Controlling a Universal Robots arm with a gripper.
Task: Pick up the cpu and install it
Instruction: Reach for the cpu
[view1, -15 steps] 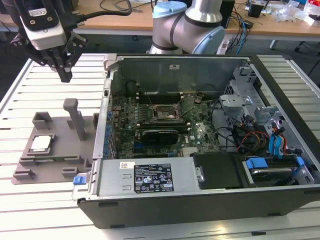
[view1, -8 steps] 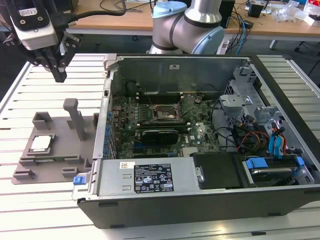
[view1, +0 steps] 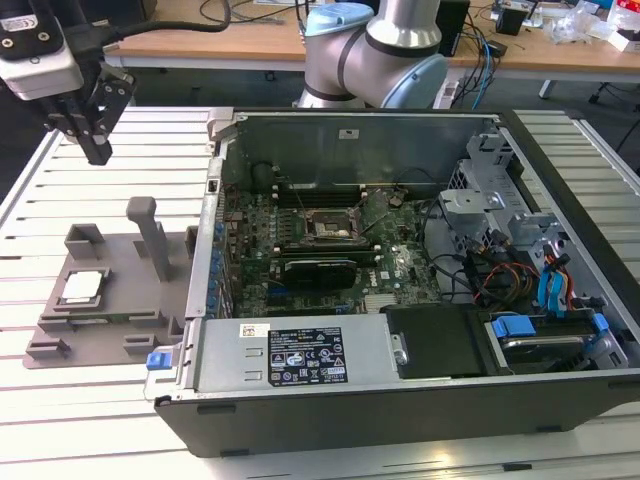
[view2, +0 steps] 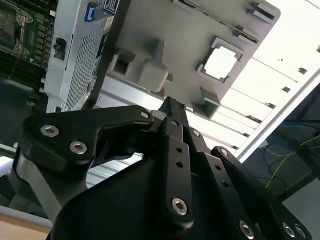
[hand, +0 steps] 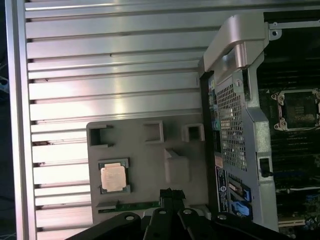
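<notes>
We find the cpu (view1: 82, 288) lying flat in its square recess on the grey tray (view1: 125, 300), in the lower left of the exterior view, silver top facing up. The tray sits on the slatted table (view1: 40, 200) just beside the open computer case (view1: 400, 118). The gripper (view1: 98, 152) hangs in the upper left of that frame, so the chip lies almost straight below it in the picture and well apart from it. We judge that the gap is mostly one of height, with little sideways offset. Being square, the chip has no long axis to speak of; its edges run in line with the tray's edges.

In both wrist views the gripper (view2: 170, 102) (hand: 170, 191) looks down past its own tips at the cpu (view2: 221, 63) (hand: 113, 176) on the tray (hand: 150, 165), which confirms the chip sits ahead of the tips, not under them. The fingers look drawn together, touching nothing and carrying nothing.

The black socket (view1: 322, 228) waits on the board inside the case, towards the middle of the exterior view, with no chip seated in it
</notes>
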